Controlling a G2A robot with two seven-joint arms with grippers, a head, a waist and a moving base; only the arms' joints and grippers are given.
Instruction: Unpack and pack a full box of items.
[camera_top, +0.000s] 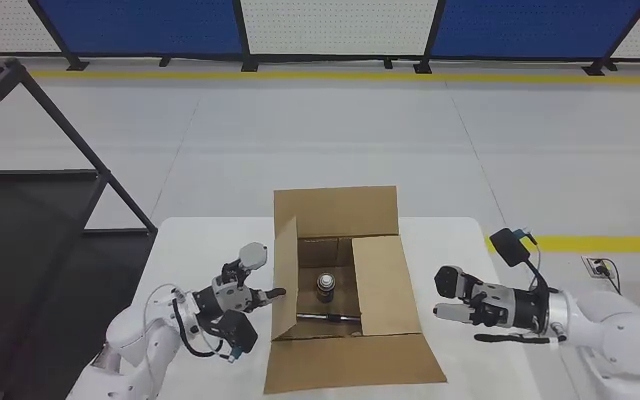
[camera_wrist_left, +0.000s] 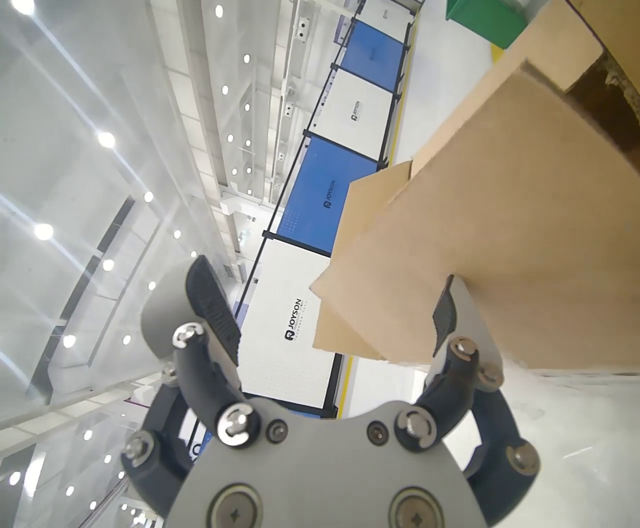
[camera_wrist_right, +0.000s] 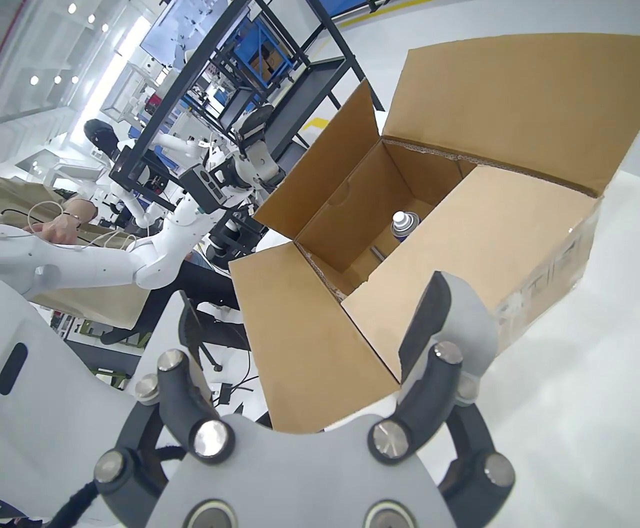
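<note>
top view / box: the cardboard box (camera_top: 335, 210) is sitting mid-frame on the white table (camera_top: 200, 245), open side up. The far and near flaps are open, the left flap is standing up and the right flap is folded inward over part of the opening.
top view / contents: a spray can (camera_top: 325, 285) is standing upright on the box floor. A thin metal rod (camera_top: 330, 317) is lying flat just below it in the frame, toward the near wall.
top view / left gripper: the left gripper (camera_top: 266, 275) is hovering in the lower left of the frame, just beside the box's left flap. Its fingers are spread and gripping nothing.
top view / right gripper: the right gripper (camera_top: 443, 294) is hovering in the lower right, apart from the right flap. Its fingers are spread and it is empty.
left wrist view / gripper: the left gripper (camera_wrist_left: 330, 315) is showing its fingers (camera_wrist_left: 212, 300) wide apart, clamping nothing.
left wrist view / box: a box (camera_wrist_left: 500, 225) flap is standing right in front of the gripper. One pad is sitting very close to the cardboard, but contact cannot be told.
right wrist view / gripper: the right gripper (camera_wrist_right: 310, 325) is facing the box from outside, fingers apart and empty.
right wrist view / box: the box (camera_wrist_right: 500, 90) is standing open, with the spray can (camera_wrist_right: 404, 224) upright inside. The metal rod (camera_wrist_right: 377, 251) is lying beside the can, partly hidden by the nearest flap.
</note>
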